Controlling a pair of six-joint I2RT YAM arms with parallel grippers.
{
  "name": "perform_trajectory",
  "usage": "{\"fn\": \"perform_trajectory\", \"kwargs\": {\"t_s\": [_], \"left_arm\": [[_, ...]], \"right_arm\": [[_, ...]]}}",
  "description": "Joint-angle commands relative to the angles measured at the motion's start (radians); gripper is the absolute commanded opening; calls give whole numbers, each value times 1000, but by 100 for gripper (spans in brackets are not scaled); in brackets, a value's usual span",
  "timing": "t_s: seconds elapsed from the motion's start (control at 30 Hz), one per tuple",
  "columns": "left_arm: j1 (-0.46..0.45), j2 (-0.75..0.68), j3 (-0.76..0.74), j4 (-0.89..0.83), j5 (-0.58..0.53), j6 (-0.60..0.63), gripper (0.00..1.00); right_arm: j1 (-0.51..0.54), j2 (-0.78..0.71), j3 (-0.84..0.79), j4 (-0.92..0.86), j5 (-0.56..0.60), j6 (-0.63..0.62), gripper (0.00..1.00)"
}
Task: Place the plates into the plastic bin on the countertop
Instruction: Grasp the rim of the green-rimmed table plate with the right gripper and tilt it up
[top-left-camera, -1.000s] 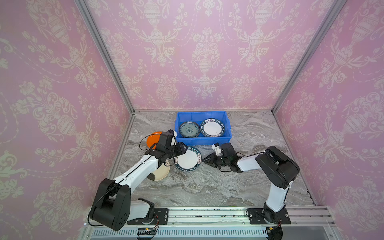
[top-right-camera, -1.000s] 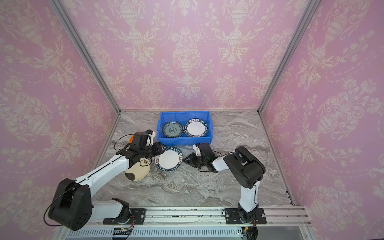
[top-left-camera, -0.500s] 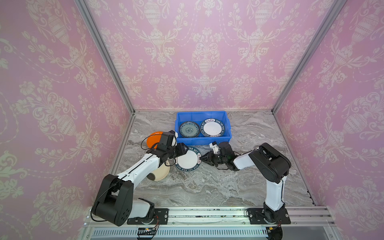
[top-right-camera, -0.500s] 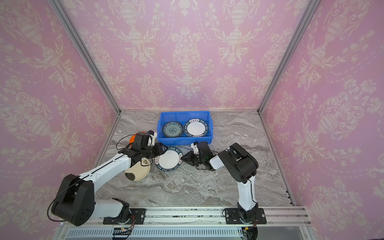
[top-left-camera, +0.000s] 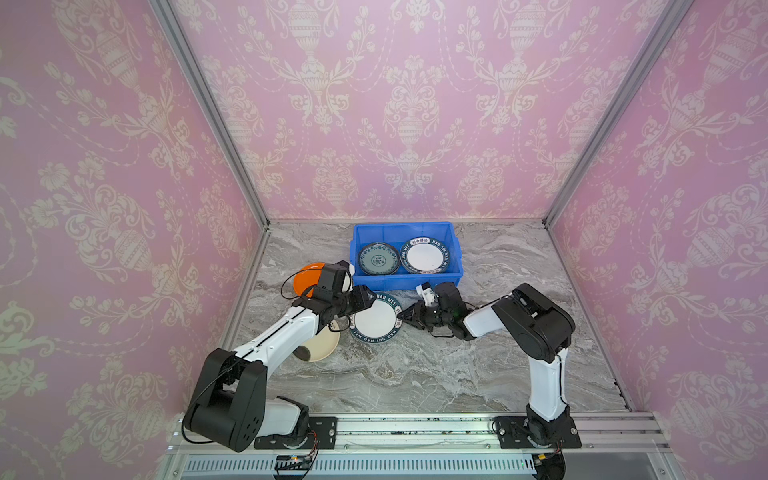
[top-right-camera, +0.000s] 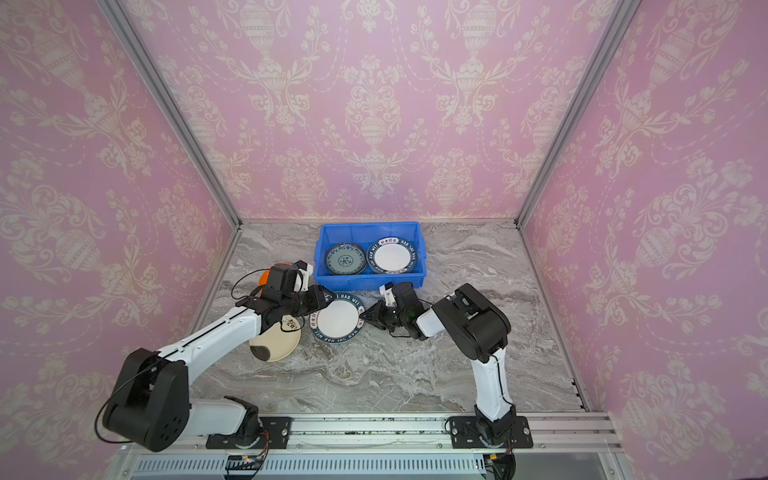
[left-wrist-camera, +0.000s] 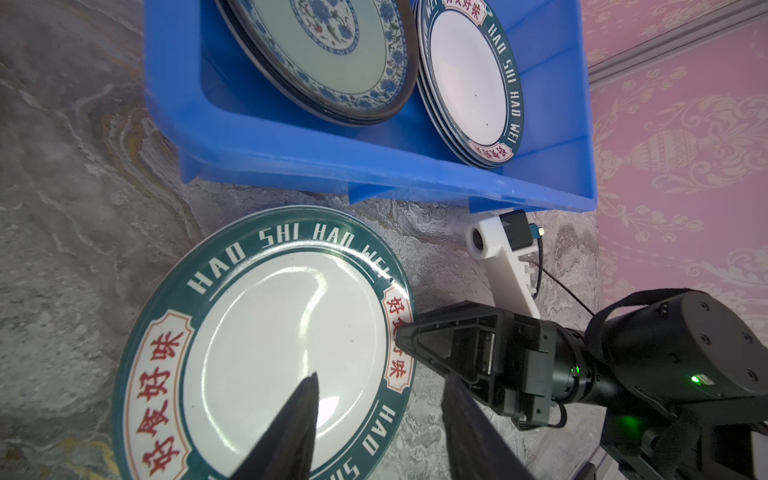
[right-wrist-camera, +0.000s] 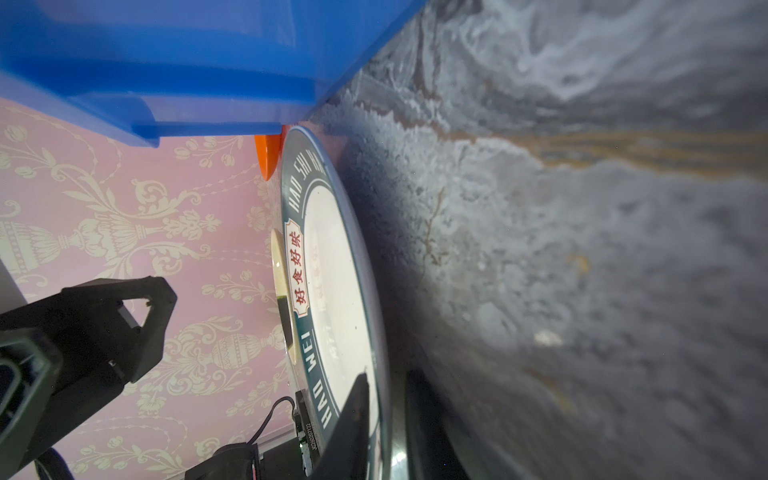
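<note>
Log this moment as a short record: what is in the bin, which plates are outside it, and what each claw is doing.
bin: blue plastic bin, at the back of the countertop
in bin: blue-patterned plate and binned lettered plate, side by side, each on top of a stack
outside bin: loose lettered plate in front of the bin; orange plate and cream plate, both partly hidden by the left arm
left claw: open over the loose lettered plate, holding nothing
right claw: jaws straddle that plate's rim; grip unclear
</note>
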Motion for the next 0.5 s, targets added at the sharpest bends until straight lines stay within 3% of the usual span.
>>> {"fn": "perform_trajectory", "kwargs": {"t_s": [0.0, 0.47], "left_arm": [[12, 17, 23, -12, 17, 6, 51], [17, 11, 46, -28, 1, 29, 53]], "right_arm": [[5, 20, 10, 12, -7, 13, 15], [4, -84, -46, -59, 5, -15, 0]]}}
